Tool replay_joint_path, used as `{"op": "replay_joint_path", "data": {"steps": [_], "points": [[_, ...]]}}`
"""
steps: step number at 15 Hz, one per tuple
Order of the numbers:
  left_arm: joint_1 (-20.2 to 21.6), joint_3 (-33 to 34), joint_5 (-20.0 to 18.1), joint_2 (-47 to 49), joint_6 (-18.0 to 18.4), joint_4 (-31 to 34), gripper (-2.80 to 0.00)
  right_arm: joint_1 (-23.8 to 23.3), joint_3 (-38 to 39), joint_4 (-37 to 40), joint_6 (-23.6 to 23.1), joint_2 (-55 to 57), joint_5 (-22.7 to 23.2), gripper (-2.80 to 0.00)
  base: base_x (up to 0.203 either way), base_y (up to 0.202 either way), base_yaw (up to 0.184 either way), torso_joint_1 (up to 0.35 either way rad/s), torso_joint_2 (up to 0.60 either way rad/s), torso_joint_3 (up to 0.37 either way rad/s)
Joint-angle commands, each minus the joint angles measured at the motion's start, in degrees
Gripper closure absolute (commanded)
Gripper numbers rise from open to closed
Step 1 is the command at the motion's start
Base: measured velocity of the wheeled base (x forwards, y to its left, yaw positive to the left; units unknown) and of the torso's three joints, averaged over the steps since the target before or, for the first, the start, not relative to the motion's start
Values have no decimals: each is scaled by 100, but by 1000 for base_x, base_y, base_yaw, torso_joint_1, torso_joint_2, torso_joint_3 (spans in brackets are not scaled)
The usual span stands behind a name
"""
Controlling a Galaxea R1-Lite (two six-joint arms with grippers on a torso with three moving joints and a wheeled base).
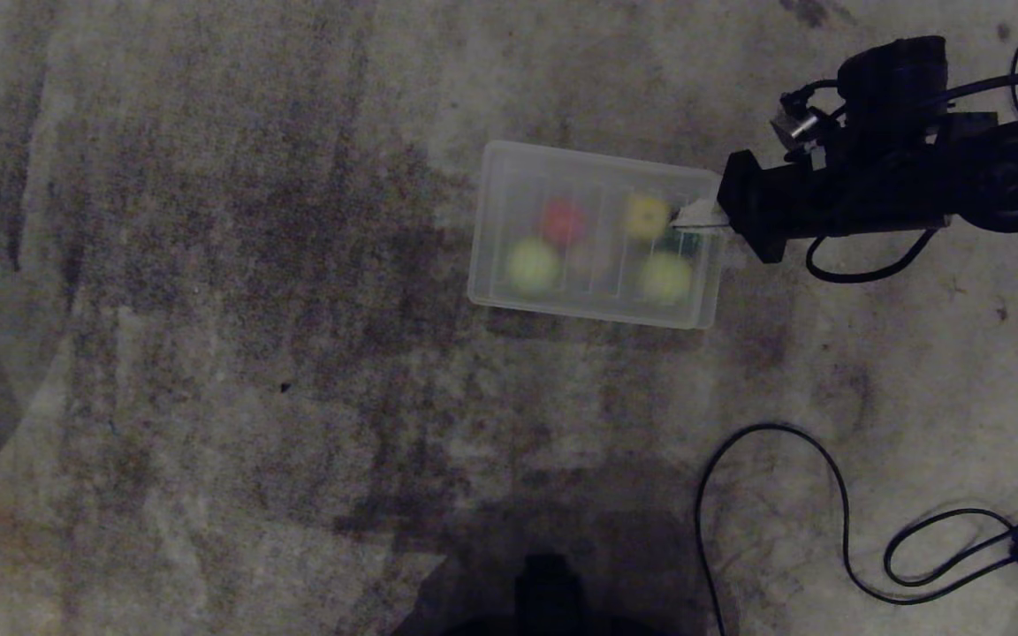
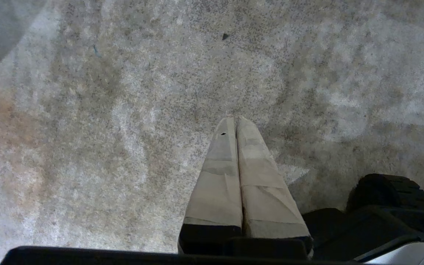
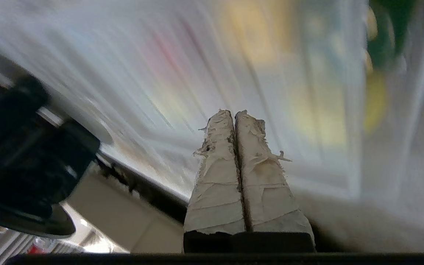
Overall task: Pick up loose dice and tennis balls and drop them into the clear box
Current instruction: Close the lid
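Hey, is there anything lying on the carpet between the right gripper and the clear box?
Nothing visible. The right gripper, fingers shut and empty, is already at the clear box rim, over its right end.

The floor (image 1: 208, 353) is mottled grey-beige with darker brownish-grey blotches and a faint rust-toned patch near the left edge. The clear box (image 1: 509, 159) is translucent, colourless to milky white. Seen through it: a red die (image 1: 563, 221), a yellow die (image 1: 647, 215), a dark green die (image 1: 681, 241), and two yellow-green tennis balls (image 1: 532, 266). The right gripper (image 1: 699, 215) has pale off-white wrapped fingers on a black body. The left gripper (image 2: 236, 119) carries beige-grey wrapping with a black base. The cables (image 1: 845, 530) are black.
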Motion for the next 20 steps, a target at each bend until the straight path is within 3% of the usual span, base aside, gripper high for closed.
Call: {"op": "replay_joint_path", "data": {"steps": [1, 6, 20], "points": [[0, 9, 1, 6, -5, -1, 0, -1, 76, 353, 19, 19, -52, 0, 0, 0, 0, 0, 0, 0], [0, 9, 7, 6, -5, -1, 0, 7, 158, 495, -277, 209, -668, 0, 0, 0, 0, 0, 0, 0], [0, 9, 7, 6, -5, -1, 0, -63, 369, 1146, -814, 6, -1224, 0, 0, 0, 0, 0, 0, 0]]}}
